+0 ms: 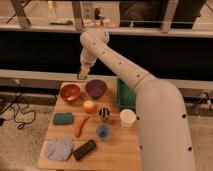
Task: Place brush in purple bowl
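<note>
My gripper (pixel 83 74) hangs above the table's far edge, between the two bowls and a little behind them. It is shut and empty, with a small pale tan piece at its tip. The purple bowl (pixel 95 89) stands on the wooden table just to the right of and below the gripper, and nothing shows inside it. The arm (pixel 115 60) runs in from the lower right over the table's right side.
A reddish-brown bowl (pixel 70 92) stands left of the purple one. On the table (pixel 115 152) are an orange (pixel 89 105), green sponge (pixel 63 118), carrot (pixel 81 125), metal cup (pixel 104 114), blue cup (pixel 103 131), white cup (pixel 128 118), green box (pixel 126 94), blue cloth (pixel 59 149) and black object (pixel 84 149).
</note>
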